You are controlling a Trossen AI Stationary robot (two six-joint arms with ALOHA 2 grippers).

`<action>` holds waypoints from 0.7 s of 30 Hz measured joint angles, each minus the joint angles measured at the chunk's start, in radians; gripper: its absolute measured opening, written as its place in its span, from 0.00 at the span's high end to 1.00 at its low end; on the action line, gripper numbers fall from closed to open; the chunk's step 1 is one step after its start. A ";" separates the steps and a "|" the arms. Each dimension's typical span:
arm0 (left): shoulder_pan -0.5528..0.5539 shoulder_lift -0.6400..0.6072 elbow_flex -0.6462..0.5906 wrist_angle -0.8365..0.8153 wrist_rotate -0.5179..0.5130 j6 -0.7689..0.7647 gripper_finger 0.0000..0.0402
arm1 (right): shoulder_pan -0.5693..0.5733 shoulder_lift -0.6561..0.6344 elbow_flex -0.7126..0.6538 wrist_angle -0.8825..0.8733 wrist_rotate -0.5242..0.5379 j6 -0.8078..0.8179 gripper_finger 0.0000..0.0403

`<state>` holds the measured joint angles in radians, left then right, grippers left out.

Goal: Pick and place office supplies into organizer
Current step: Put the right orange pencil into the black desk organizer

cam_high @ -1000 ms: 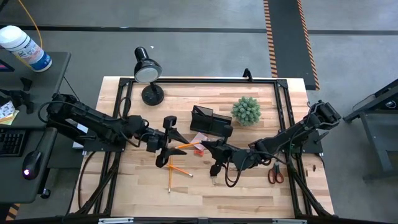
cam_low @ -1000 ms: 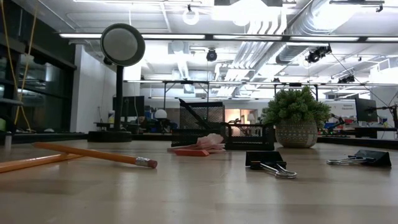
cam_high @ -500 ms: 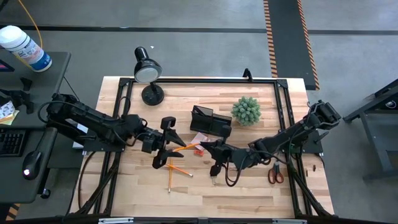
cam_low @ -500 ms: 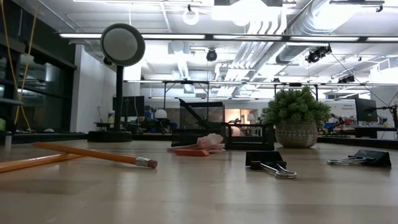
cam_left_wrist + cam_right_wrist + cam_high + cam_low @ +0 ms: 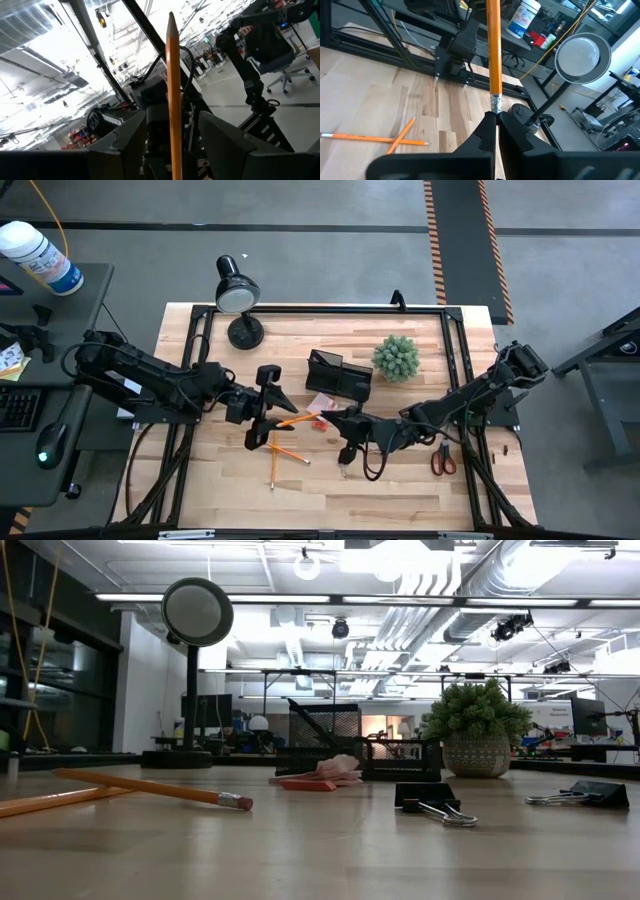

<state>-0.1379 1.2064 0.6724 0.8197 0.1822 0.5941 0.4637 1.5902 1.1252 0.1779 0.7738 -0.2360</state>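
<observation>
**Pencil held between two arms at mid-bench**

In the centre of the high view, the right gripper (image 5: pixel 327 414) has its jaws closed on the eraser end of an orange pencil (image 5: pixel 298 416). The pencil's pointed end lies between the open jaws of the left gripper (image 5: pixel 272 408), which do not clamp it. Two more pencils (image 5: pixel 283 452) lie crossed just below. The organizer (image 5: pixel 339 376) sits just above centre, a pink sticky-note pad (image 5: pixel 319 401) beside it; scissors (image 5: pixel 443 460) lie lower right.

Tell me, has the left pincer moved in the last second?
Yes. The left pincer has turned slightly.
</observation>
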 joint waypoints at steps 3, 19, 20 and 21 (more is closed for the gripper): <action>0.000 0.000 0.000 0.000 0.000 -0.003 0.58 | -0.009 0.000 0.000 -0.010 -0.029 0.022 1.00; 0.000 0.001 0.000 0.002 -0.006 -0.020 0.72 | -0.033 0.000 0.000 -0.023 -0.053 0.044 1.00; 0.000 0.001 0.000 0.002 -0.006 -0.022 0.76 | -0.033 0.000 0.000 -0.023 -0.053 0.044 1.00; 0.000 0.001 0.000 0.002 -0.006 -0.022 0.80 | -0.033 0.000 0.000 -0.024 -0.053 0.044 1.00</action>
<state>-0.1379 1.2072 0.6724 0.8212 0.1761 0.5720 0.4305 1.5902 1.1252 0.1543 0.7208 -0.1917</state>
